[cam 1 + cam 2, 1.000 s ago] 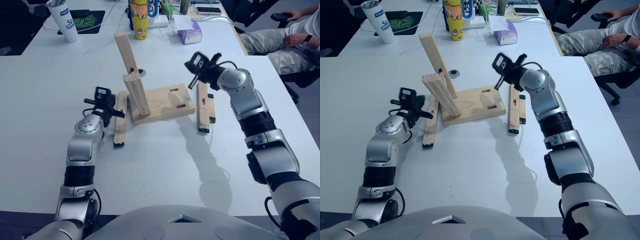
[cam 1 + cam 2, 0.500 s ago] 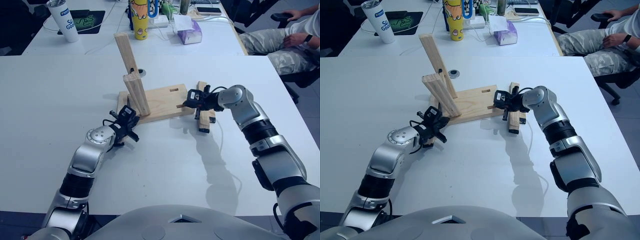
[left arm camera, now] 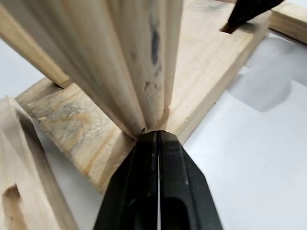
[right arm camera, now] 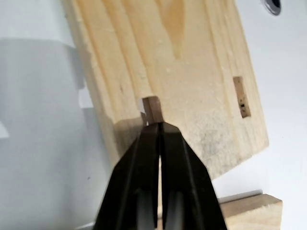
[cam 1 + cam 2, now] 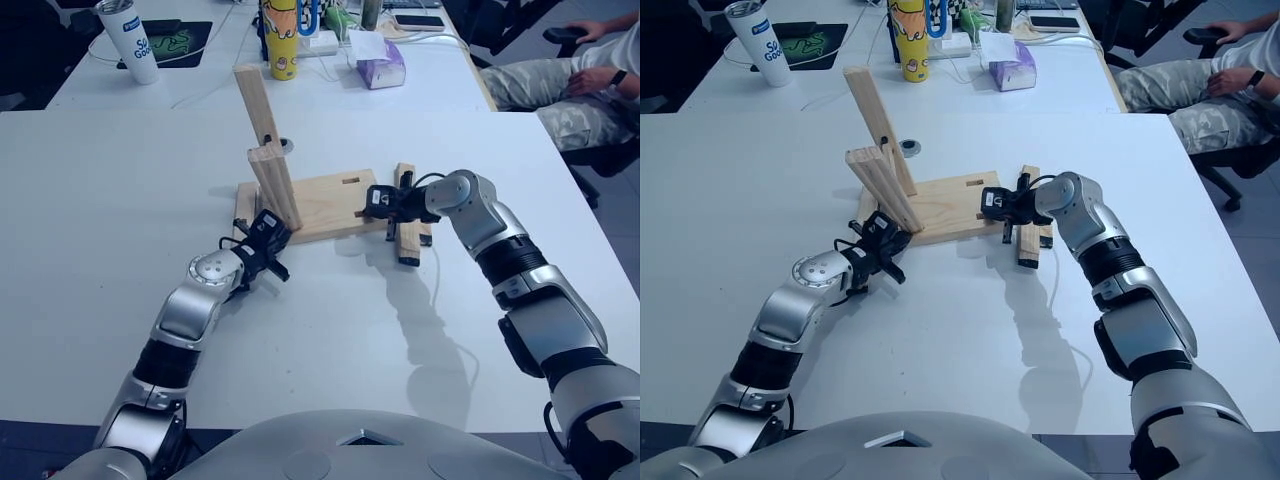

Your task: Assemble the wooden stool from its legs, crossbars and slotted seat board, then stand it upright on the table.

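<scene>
The slotted seat board (image 5: pixel 330 200) lies flat on the white table. Two legs stand in it, tilted: a near one (image 5: pixel 275 185) and a taller far one (image 5: pixel 257 105). My left gripper (image 5: pixel 272 232) is shut, its tips (image 3: pixel 153 135) against the board's front-left corner at the foot of the near leg (image 3: pixel 139 62). My right gripper (image 5: pixel 372 200) is also shut, its tips (image 4: pixel 153 124) at a slot in the board's (image 4: pixel 192 67) right edge. One loose wooden piece (image 5: pixel 243 200) lies left of the board. Two more (image 5: pixel 405 225) lie to its right, under the right wrist.
On the far table stand a white cup (image 5: pixel 128 38), a yellow cup (image 5: pixel 279 38) and a tissue pack (image 5: pixel 378 68). A small metal disc (image 5: pixel 286 146) sits behind the legs. A seated person (image 5: pixel 570 70) is at the back right. Bare table lies in front.
Both arms came down to the board. The left gripper moved from beside the left loose piece to the front-left corner. The right dropped from above the right pieces to the board's right edge.
</scene>
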Motion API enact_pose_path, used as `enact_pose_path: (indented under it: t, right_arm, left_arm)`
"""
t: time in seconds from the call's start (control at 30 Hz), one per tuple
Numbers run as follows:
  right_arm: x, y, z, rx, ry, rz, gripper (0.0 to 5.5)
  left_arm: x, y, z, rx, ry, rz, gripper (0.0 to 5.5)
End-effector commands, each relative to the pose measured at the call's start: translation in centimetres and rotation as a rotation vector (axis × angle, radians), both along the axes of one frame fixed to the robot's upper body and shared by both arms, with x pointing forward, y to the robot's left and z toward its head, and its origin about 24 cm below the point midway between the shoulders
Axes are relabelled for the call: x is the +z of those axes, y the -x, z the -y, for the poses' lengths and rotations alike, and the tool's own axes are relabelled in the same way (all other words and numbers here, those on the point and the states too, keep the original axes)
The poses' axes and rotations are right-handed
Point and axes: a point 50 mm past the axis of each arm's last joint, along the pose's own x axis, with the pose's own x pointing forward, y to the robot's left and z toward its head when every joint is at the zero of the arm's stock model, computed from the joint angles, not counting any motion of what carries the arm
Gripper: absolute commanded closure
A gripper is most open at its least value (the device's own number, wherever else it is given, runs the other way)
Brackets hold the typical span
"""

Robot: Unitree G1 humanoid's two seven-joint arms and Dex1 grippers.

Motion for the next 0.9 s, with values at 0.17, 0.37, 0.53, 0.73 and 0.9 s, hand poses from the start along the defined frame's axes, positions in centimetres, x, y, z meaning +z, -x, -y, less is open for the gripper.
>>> enact_pose_path:
  t: [0.17,0.37,0.53,0.73,0.9]
  right_arm:
    - [0.1,2.9,-1.6,0.175,-0.021,-0.125,5.48]
    - [2.9,4.7,-5.0,0.268,-0.174,-0.073,5.48]
    - [3.9,5.2,-6.4,0.253,-0.282,-0.068,5.48]
    - [6.1,3.4,-4.5,0.038,-0.462,-0.033,5.48]
    - [5.9,0.0,-0.1,-0.242,-0.357,0.088,5.48]
  left_arm:
    - [-3.1,-2.2,-0.4,0.073,-0.08,-0.066,5.5]
    - [-2.4,-3.3,-0.2,0.109,-0.062,-0.012,5.5]
    - [-2.6,-3.1,-0.6,0.145,-0.06,-0.004,5.5]
    - [-2.7,-2.1,-1.7,0.206,-0.05,-0.002,5.5]
    - [-2.6,-1.3,-2.3,0.247,-0.041,-0.002,5.5]
